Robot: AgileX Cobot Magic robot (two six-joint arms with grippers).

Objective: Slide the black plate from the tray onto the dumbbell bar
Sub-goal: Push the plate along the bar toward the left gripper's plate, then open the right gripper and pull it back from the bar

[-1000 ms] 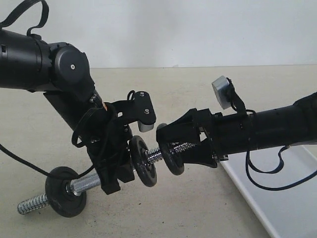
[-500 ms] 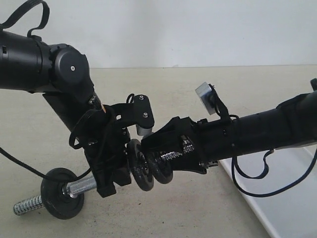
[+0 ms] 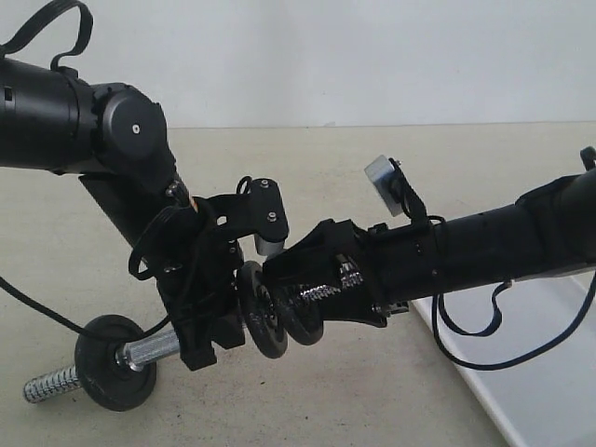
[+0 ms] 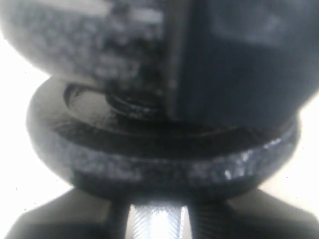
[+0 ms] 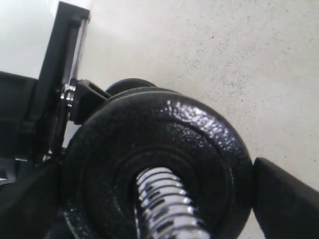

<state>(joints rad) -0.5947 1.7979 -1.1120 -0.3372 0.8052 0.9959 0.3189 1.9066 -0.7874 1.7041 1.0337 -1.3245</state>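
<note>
The chrome dumbbell bar (image 3: 154, 349) slants up from lower left and my left gripper (image 3: 209, 340) is shut on its knurled middle (image 4: 157, 221). My right gripper (image 3: 298, 298) is shut on the black plate (image 3: 303, 321), which is threaded onto the bar's upper screw end (image 3: 326, 291). In the right wrist view the threaded rod (image 5: 167, 209) passes through the hole of the plate (image 5: 154, 149), with a finger (image 5: 284, 199) at its rim. This plate sits against or very close to a second black disc (image 3: 259, 321). The white tray (image 3: 549, 391) lies at lower right.
A third black disc (image 3: 110, 363) sits near the bar's lower threaded end (image 3: 51, 382), which is close to the beige tabletop (image 3: 372, 400). The left wrist view is filled by a disc's rim (image 4: 159, 164). The right arm's cable (image 3: 466, 349) hangs above the tray edge.
My right gripper has pushed the black plate leftward along the thread, from a clear gap up to the inner disc. The bar's lower end dipped slightly. Little motion in the last half second.
</note>
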